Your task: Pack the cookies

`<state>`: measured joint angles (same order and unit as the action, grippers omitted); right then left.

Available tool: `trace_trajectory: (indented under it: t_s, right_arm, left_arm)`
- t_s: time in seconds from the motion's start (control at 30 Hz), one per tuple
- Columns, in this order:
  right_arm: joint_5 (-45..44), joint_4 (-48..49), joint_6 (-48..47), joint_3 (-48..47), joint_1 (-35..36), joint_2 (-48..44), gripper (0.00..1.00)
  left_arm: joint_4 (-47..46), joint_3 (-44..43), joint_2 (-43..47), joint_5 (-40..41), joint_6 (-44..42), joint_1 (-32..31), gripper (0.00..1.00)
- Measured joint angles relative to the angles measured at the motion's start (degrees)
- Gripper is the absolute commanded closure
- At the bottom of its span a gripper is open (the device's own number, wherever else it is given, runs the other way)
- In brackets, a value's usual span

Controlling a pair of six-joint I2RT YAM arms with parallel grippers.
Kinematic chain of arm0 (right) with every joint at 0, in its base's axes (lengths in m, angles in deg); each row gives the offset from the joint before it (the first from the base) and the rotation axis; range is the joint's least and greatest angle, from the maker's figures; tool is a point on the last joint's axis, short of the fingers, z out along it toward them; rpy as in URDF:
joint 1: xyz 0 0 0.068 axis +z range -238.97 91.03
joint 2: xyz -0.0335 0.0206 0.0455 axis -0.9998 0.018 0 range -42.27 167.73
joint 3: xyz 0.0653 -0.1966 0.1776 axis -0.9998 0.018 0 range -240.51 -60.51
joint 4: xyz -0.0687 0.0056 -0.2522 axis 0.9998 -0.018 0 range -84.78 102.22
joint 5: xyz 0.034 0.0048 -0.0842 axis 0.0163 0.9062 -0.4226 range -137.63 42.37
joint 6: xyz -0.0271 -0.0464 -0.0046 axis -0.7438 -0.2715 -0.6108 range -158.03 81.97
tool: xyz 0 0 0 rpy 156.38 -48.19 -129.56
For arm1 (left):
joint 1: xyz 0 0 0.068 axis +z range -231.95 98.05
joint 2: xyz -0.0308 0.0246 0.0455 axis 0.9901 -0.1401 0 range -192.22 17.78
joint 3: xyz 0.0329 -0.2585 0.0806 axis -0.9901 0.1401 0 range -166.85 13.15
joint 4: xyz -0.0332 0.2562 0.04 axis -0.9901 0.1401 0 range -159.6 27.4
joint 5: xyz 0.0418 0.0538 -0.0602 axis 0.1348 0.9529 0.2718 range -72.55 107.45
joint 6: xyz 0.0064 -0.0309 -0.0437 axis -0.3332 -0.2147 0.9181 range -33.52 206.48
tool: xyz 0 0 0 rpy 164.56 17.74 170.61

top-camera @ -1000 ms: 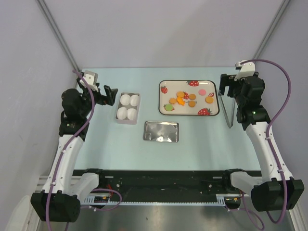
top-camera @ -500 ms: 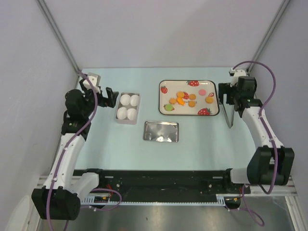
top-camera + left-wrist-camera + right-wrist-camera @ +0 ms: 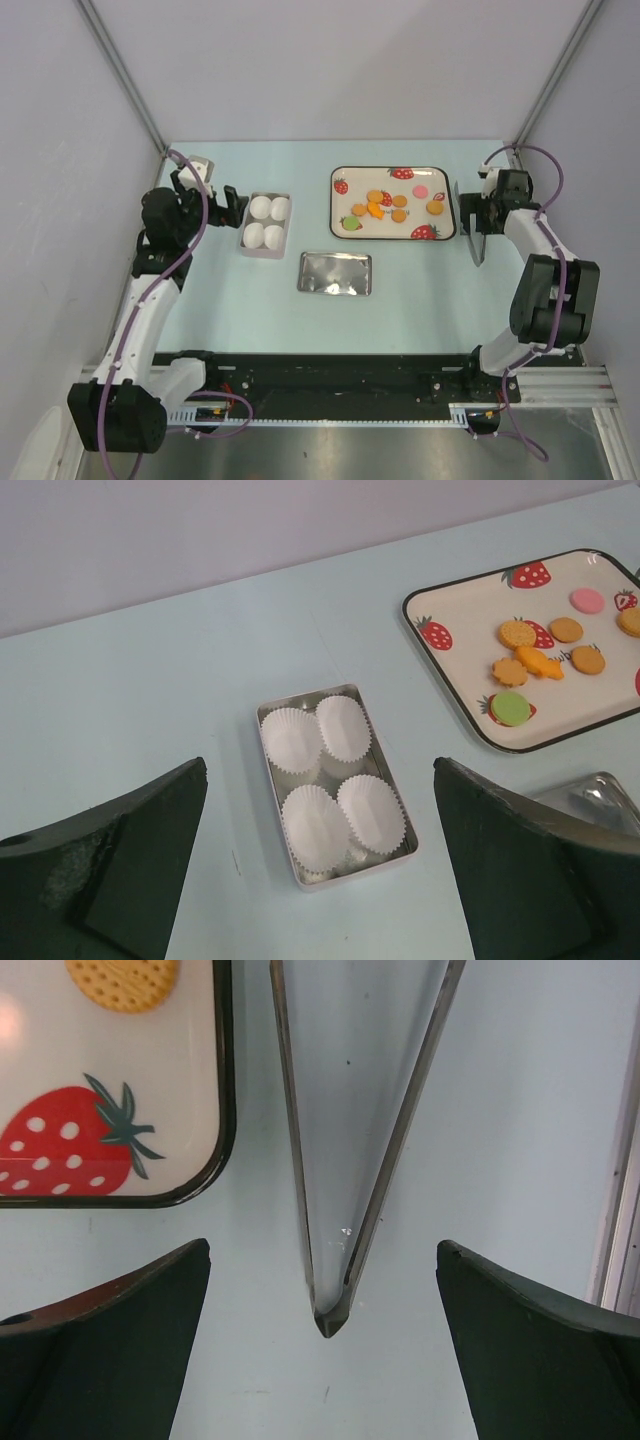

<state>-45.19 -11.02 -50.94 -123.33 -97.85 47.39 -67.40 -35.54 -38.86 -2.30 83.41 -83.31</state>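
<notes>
Pale blue tabletop [image 3: 420, 300]. Right gripper [image 3: 322, 1250], fingers spread wide, is held over the joined tip of slender V-shaped metal tongs [image 3: 397, 1140]. Beside them, round orange cookies [image 3: 385, 205] are laid on a glossy, black-rimmed strawberry tray [image 3: 222, 1080]. Left gripper [image 3: 320, 770], likewise parted, is seen above pleated paper cups [image 3: 345, 725].

The pale blue table [image 3: 420, 290] carries a strawberry-print tray [image 3: 441, 180], a metal tin [image 3: 265, 256], a flat lid [image 3: 335, 272] and tongs [image 3: 475, 236].
</notes>
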Motion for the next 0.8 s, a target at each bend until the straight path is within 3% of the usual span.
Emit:
trace_trajectory:
  t_s: [0.8]
  right_arm:
    - [2.2,4.7,-5.1,-3.3,-2.4,15.8,0.03]
  left_arm:
    - [-0.9,0.3,-1.9,-0.4,0.0,0.0,0.0]
